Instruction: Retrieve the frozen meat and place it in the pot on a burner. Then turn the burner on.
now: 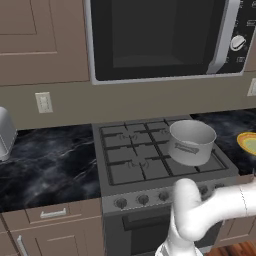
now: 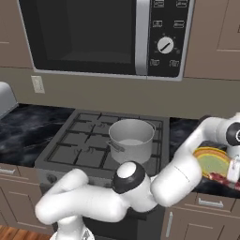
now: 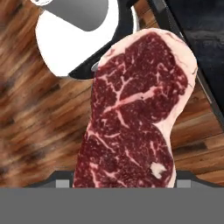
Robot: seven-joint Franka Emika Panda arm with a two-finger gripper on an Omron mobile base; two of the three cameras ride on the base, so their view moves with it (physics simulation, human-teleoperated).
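One grey metal pot [image 1: 191, 141] stands on the stove [image 1: 125, 155], on the right-hand side over a burner [image 1: 134, 165] grate, and it looks empty inside; in the right base view the same pot [image 2: 131, 138] sits on the right-hand side of the stove top. Five knobs [image 1: 142, 199] can be counted in a row along the stove's near front edge. One microwave [image 1: 165, 37] hangs on the wall above the stove. One yellow dish [image 2: 212, 161] lies on the dark marble tabletop [image 1: 45, 160] to the right of the stove, well apart from the pot. One slab of raw red meat [image 3: 135, 118], marbled with white fat, fills the hand view, hanging over the wooden floor [image 3: 39, 127] with its lower end between the jaws of the gripper [image 2: 233, 174], which stand wide and are clamped on the meat. In the right base view a red strip of the meat [image 2: 220, 178] shows just beside the dish, at the tabletop's right near edge.
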